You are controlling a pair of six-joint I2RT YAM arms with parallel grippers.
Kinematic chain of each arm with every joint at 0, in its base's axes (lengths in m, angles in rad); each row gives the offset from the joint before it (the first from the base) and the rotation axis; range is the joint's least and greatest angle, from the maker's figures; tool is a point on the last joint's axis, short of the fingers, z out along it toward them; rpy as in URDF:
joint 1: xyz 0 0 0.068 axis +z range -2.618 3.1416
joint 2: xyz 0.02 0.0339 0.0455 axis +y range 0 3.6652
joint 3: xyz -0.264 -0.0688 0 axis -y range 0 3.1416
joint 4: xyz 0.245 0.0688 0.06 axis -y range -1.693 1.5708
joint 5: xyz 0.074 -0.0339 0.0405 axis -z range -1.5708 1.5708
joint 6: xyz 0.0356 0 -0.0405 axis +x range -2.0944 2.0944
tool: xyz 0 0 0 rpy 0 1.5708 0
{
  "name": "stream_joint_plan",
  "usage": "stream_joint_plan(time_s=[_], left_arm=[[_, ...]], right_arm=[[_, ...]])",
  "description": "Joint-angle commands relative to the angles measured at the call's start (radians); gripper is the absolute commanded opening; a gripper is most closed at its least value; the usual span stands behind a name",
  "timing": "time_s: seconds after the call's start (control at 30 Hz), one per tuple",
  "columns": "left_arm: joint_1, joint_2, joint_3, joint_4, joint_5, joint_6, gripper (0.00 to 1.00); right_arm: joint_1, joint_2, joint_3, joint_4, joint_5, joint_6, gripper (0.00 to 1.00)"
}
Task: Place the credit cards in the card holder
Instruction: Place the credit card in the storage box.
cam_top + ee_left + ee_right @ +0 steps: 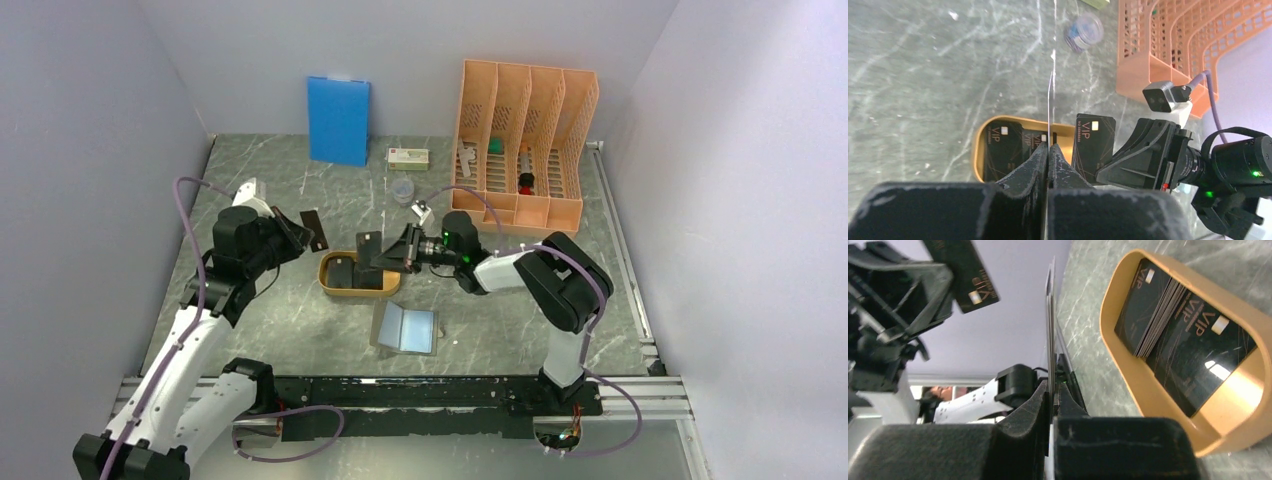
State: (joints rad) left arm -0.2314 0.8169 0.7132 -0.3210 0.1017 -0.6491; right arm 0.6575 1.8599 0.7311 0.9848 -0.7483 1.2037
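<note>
- Nearest the arm bases, the card holder (405, 328) is laid open and flat on the marbled grey table (500, 320). Its pale blue, glossy pockets are turned upward, and no card can be made out in it.
- Just beyond it, a shallow orange oval tray (350, 293) with a smooth rounded rim is set. A fanned stack of dark, shiny credit cards (1178, 325) is kept inside, each printed VIP.
- Over the tray's right end, the right gripper (385, 250) is clamped shut on a single card (368, 245), which is held upright by one edge.
- Slightly farther back and to the left, the left gripper (297, 233) is closed tight on a second card (316, 230), held clear of the table. From its own wrist the card is seen edge-on, a thin line between matt black fingers (1035, 160).
- The carrying step is judged to be in hand: two cards are out of the tray and neither is in the holder.
- For the next move, one card would need to be brought down to the holder, tilted low, and its thin rounded edge lined up with a pocket mouth.
- The holder looks light, so it may slide on the smooth stone unless it is steadied.
- Farthest back, a blue board (338, 120) is propped upright and an orange slotted file rack (525, 110) is stood.
</note>
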Motion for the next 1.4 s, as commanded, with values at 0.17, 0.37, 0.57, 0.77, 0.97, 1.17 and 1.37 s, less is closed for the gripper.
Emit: stream_joint_plan(time_s=[0.17, 0.37, 0.57, 0.77, 0.97, 1.17, 1.37], left_arm=[[-0.011, -0.063, 0.047, -0.133, -0.124, 0.049, 0.05], [-0.033, -0.077, 0.039, -0.132, -0.122, 0.051, 0.05], [-0.053, -0.089, 0.037, -0.14, -0.135, 0.053, 0.05], [-0.063, -0.099, 0.024, -0.135, -0.136, 0.049, 0.05], [-0.069, -0.105, 0.015, -0.132, -0.129, 0.048, 0.05], [-0.07, -0.11, 0.012, -0.128, -0.119, 0.052, 0.05], [-0.072, -0.115, 0.025, -0.123, -0.105, 0.055, 0.05]], right_arm=[[0.1, 0.103, 0.199, -0.377, 0.145, -0.044, 0.0], [0.15, 0.17, 0.301, -0.502, 0.186, -0.024, 0.0], [0.177, 0.203, 0.35, -0.57, 0.243, -0.006, 0.0], [0.186, 0.225, 0.36, -0.582, 0.275, 0.014, 0.0], [0.189, 0.252, 0.373, -0.556, 0.279, 0.034, 0.0], [0.201, 0.202, 0.394, -0.62, 0.297, -0.007, 0.37], [0.203, 0.123, 0.405, -0.755, 0.338, -0.069, 0.59]])
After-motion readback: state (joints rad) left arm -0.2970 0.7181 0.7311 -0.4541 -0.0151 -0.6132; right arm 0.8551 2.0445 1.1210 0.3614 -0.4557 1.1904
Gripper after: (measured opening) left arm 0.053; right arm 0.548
